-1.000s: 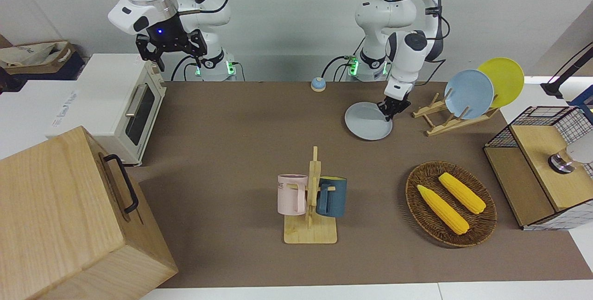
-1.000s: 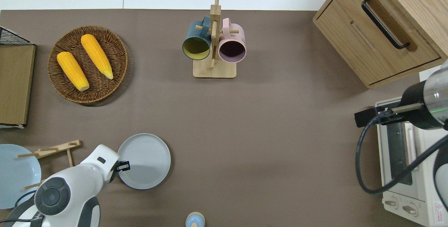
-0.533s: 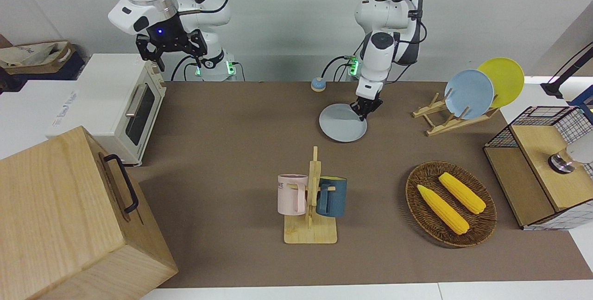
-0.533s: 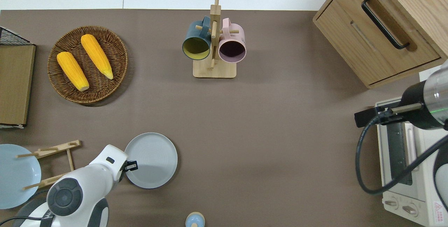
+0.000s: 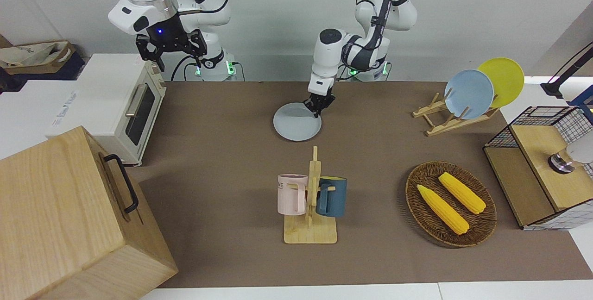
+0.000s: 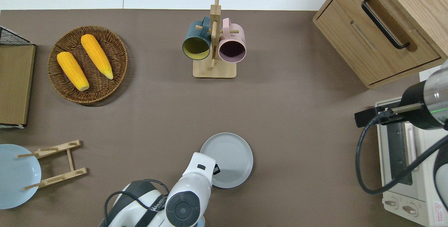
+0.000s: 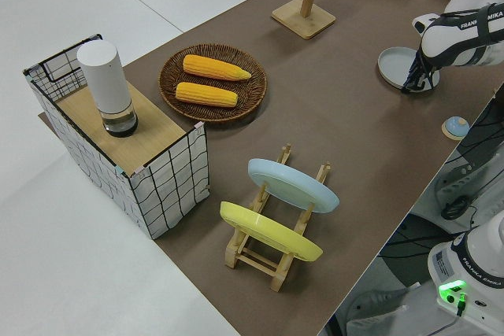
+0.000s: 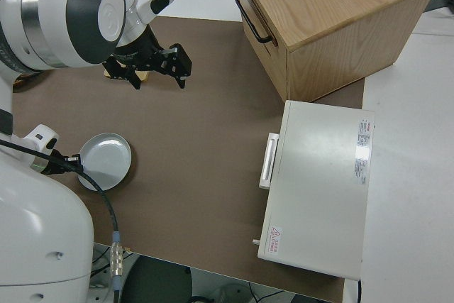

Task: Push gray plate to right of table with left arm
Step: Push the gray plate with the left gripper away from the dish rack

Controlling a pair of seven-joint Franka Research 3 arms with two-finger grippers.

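Left jaws (image 5: pixel 318 108) (image 6: pixel 215 169) down on gray plate (image 5: pixel 296 128) (image 6: pixel 229 158) rim at its robot-side edge; pressed together on it. Plate flat mid-desk (image 5: pixel 222 161), nearer the robots than mug rack (image 5: pixel 310 207). Right jaws (image 5: pixel 172 52) spread, arm parked.

Pale gray-blue plate (image 5: pixel 296 127), matte brown table (image 5: pixel 222 152)

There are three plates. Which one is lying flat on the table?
The gray plate, flat on the table with the left tool at its rim. The sky-blue plate and yellow plate stand in the wooden rack.
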